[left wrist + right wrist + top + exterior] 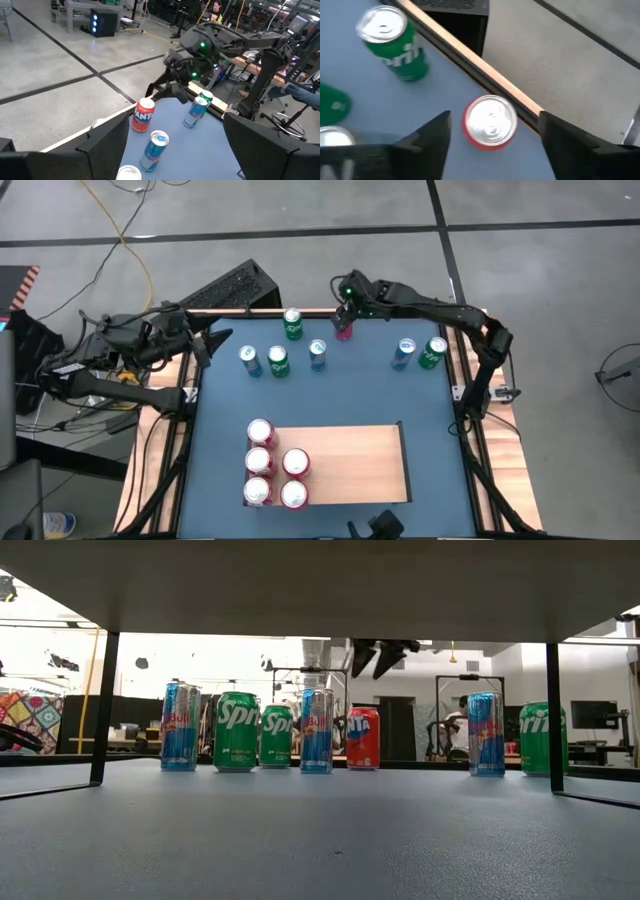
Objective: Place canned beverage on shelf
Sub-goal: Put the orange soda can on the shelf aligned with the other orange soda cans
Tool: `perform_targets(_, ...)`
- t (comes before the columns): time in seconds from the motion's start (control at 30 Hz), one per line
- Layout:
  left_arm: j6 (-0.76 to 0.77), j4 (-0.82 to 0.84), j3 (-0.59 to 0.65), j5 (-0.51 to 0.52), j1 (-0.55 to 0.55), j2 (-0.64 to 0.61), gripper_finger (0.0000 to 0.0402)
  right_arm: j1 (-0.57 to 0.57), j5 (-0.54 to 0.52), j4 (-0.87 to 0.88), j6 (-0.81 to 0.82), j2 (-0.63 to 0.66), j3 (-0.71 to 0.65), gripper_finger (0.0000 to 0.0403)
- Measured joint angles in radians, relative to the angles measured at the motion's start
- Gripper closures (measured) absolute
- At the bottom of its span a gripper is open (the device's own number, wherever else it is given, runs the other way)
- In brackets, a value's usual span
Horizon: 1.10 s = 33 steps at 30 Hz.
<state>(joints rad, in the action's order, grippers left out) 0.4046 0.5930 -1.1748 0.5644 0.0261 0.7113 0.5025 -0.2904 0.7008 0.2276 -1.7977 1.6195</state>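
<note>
A red canned beverage [490, 122] stands upright on the blue table top by the far edge, also in the high view [344, 331]. My right gripper [343, 310] hangs just above it, open, both fingers higher than the can top and clear of it; in the low view the fingers [375, 655] end above the can [363, 737]. The shelf [360, 465], a pale wooden board, lies at the near middle with several red cans [272, 475] standing on its left part. My left gripper [215, 340] waits open at the table's far left corner.
Green and blue cans stand in a loose row across the far half: blue, green, green, blue [317, 354], blue [404, 353], green [433, 352]. A wooden rail [470, 60] edges the table just beyond the red can.
</note>
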Motion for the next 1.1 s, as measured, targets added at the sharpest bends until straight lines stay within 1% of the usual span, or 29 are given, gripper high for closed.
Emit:
perform_targets(0.1,0.0,0.0,0.0,0.0,0.0,0.0,0.0093,0.014,0.029,0.014,0.0,0.0,-0.002,0.0079)
perform_targets(0.2,0.0,0.0,0.0,0.0,0.0,0.0,0.0093,0.022,0.042,0.018,0.017,-0.029,0.001,0.0051)
perform_targets(0.27,0.0,0.0,0.0,0.0,0.0,0.0,0.0093,0.024,0.039,0.032,0.04,-0.061,-0.003,0.0041)
perform_targets(0.37,0.0,0.0,0.0,0.0,0.0,0.0,0.0093,0.033,0.037,0.025,0.043,-0.085,-0.003,0.0037)
perform_targets(0.43,0.0,0.0,0.0,0.0,0.0,0.0,0.0093,0.036,0.041,0.017,0.047,-0.1,0.001,0.0038)
perform_targets(0.5,0.0,0.0,0.0,0.0,0.0,0.001,0.0093,0.046,0.067,0.022,0.053,-0.121,-0.001,0.0039)
perform_targets(0.8,0.0,0.001,0.0,0.0,0.0,0.001,0.0093,0.061,0.083,0.022,0.061,-0.174,-0.001,0.0045)
perform_targets(0.9,-0.001,0.001,0.0,0.0,0.0,0.0,0.0093,0.053,0.082,-0.005,0.053,-0.171,-0.001,0.006)
perform_targets(1.1,-0.001,0.003,0.0,0.0,0.0,0.0,0.0093,0.055,0.103,-0.003,0.052,-0.169,-0.011,0.0109)
